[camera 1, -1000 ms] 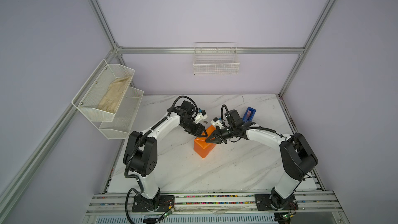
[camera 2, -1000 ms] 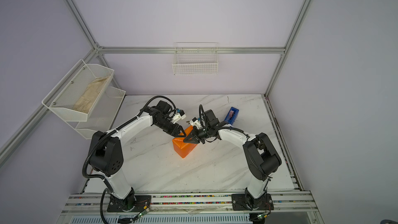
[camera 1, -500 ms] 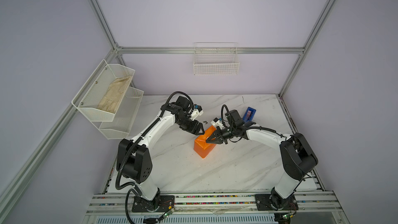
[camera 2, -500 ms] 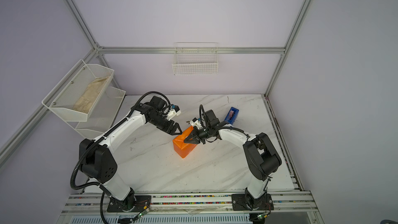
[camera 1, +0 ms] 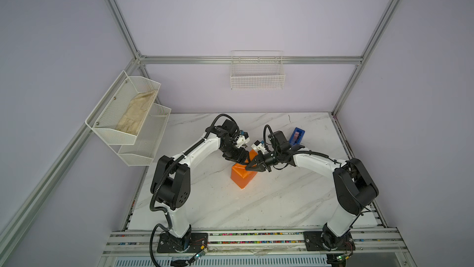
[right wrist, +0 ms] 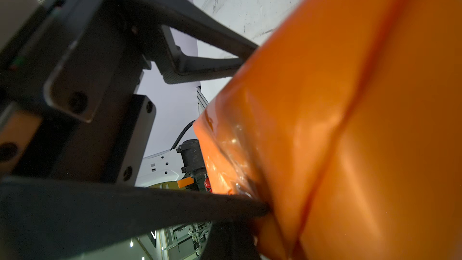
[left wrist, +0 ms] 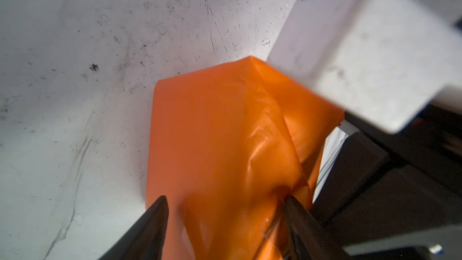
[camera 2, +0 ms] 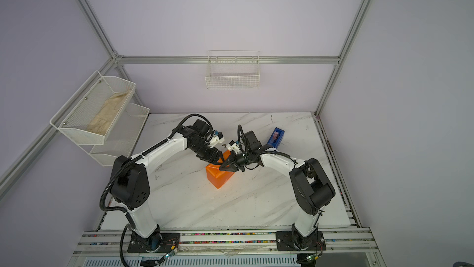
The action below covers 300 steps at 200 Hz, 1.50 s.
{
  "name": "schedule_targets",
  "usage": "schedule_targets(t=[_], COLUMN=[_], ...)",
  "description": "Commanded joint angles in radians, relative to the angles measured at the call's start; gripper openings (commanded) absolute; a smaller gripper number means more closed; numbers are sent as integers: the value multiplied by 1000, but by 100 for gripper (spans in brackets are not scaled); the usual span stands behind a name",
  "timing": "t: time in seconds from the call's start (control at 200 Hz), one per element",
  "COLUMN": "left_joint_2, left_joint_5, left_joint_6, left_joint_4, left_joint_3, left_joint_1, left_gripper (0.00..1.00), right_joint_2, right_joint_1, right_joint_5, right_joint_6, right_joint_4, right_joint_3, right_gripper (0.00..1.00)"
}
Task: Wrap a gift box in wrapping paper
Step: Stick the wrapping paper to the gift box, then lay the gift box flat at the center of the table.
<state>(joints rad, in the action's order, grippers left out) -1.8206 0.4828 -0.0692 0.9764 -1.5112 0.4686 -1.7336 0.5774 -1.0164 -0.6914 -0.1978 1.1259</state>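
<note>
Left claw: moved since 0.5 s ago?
Yes. The left claw has shifted away from the wall rack toward the blue tape dispenser, jaws open over the wrapping paper.

No legible text, labels, brands, nos. or signs can be made out on anything shown.

White marble-look surface (camera 1: 282,201) with grey veins, scuffed with small dark marks in the left wrist view (left wrist: 75,71). Near its middle, directly on it, box-shaped parcel of glossy orange wrapping paper (camera 1: 239,177). Toward the far right, well apart, blue tape dispenser (camera 1: 296,136).
</note>
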Motion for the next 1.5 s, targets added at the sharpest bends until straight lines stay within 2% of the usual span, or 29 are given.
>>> schedule_targets(t=[0.0, 0.105, 0.28, 0.44, 0.475, 0.54, 0.63, 0.84, 0.99, 1.17, 1.31, 1.425, 1.495], left_joint_2=[-20, -32, -40, -45, -44, -44, -45, -45, -53, -67, -76, -83, -84], left_joint_5=[-118, -139, -153, -140, -136, -135, -132, -137, -150, -188, -234, -250, -251], left_joint_6=[-29, -16, -5, -1, 0, 3, 6, 2, 1, -9, -29, -47, -58], left_joint_4=[-7, 11, 18, 21, 21, 22, 22, 22, 24, 25, 19, 13, 5], left_joint_3=[-2, 5, 39, 41, 39, 38, 37, 40, 44, 52, 75, 93, 115], left_joint_1=[4, 7, 5, 5, 5, 5, 5, 5, -6, -56, -143, -204, -227], left_gripper=[63, 56, 56, 56, 56, 56, 56, 56, 56, 56, 56, 57, 57], right_joint_2=[-35, -12, 130, 249, 268, 278, 251, 114, 131, 189, 256, 289, 305], right_joint_1=[-7, -7, -16, -31, -31, -30, -10, 70, 87, 84, 9, -115, -194], right_joint_5=[111, 110, 181, 231, 250, 265, 229, 183, 195, 202, 223, 245, 311], right_joint_6=[3, -4, -82, -71, -66, -47, -89, -149, -141, -51, -68, -46, -4], right_joint_4=[-115, -131, -190, -321, -352, -374, -257, -51, -63, -232, -254, -275, -320], right_joint_3=[-20, 2, -11, -16, 7, 50, 48, 0, -53, -57, -48, -68, -54], right_gripper=[0, 0, 21, 28, 26, 16, 8, 3, 0, 0, 0, 0, 0])
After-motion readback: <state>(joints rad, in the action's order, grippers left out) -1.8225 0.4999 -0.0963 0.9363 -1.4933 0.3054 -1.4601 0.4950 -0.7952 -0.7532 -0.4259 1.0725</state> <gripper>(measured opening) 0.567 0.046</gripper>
